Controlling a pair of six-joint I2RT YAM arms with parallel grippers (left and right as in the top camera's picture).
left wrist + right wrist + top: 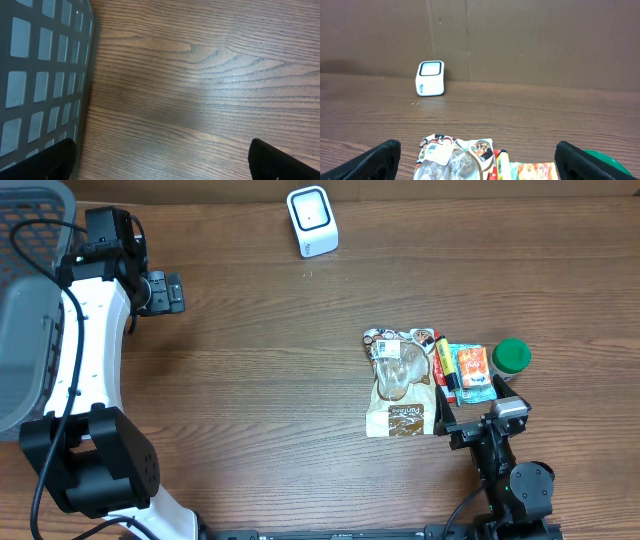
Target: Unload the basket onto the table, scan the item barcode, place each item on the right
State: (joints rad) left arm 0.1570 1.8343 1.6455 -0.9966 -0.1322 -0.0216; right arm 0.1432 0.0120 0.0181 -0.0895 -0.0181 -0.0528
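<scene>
The right gripper point(478, 408) sits near right with its fingers point(372, 161) spread wide, the snack bag point(400, 385) lying flat just ahead by the left finger, while the left gripper point(165, 292), equally spread, hangs far left beside the grey basket point(25, 300).

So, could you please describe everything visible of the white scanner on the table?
The white scanner is a small rounded box, plastic by its look, with a dark-framed pale window on its upper face and small blue print on a side. It stands upright on the wooden table near its far edge, alone; only the table touches it.
</scene>
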